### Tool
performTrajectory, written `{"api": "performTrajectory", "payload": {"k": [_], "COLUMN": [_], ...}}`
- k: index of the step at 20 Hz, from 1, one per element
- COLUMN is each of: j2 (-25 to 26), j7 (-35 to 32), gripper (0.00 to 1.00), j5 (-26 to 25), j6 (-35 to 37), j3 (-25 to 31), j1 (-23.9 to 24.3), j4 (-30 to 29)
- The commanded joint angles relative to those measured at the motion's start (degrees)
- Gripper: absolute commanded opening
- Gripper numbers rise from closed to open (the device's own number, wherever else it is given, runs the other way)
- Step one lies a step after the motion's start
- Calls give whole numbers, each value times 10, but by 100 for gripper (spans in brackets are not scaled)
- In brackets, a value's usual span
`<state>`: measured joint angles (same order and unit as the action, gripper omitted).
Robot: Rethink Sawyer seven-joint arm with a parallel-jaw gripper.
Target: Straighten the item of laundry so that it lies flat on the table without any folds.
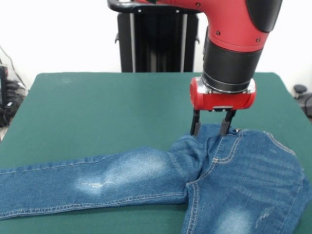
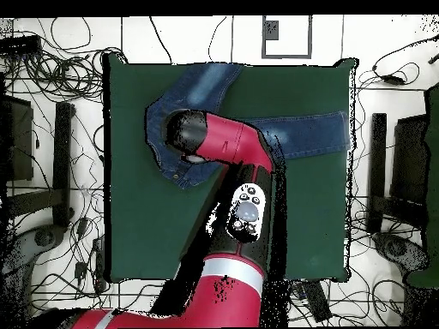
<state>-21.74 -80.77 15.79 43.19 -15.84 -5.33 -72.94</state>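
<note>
The blue denim jeans [image 1: 146,175] lie on the green table [image 1: 97,107]. One leg stretches to the left and the other runs off the bottom edge. The waist part bunches up in a fold at the crotch. My gripper [image 1: 210,128] points straight down at the far edge of the waist, open, and both black fingertips [image 1: 195,128] touch or nearly touch the denim. In the overhead view the jeans [image 2: 300,133] spread across the table's [image 2: 146,223] upper half. There my red arm [image 2: 240,146] covers the waist and hides the gripper.
Bare green cloth lies left of and behind the gripper in the front view. The black pedestal [image 1: 156,39] stands at the table's far side. Cables [image 2: 51,51] and dark equipment [image 2: 403,146] surround the table on the floor.
</note>
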Motion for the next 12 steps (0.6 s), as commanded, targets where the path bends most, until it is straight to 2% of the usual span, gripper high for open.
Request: {"api": "performTrajectory", "payload": {"k": [1,12], "j2": [15,23], "j7": [-211,-238], "gripper": [100,100], "j5": [38,56], "j6": [-42,-40], "j3": [36,34], "j1": [-30,-49], "j4": [-74,-59]}}
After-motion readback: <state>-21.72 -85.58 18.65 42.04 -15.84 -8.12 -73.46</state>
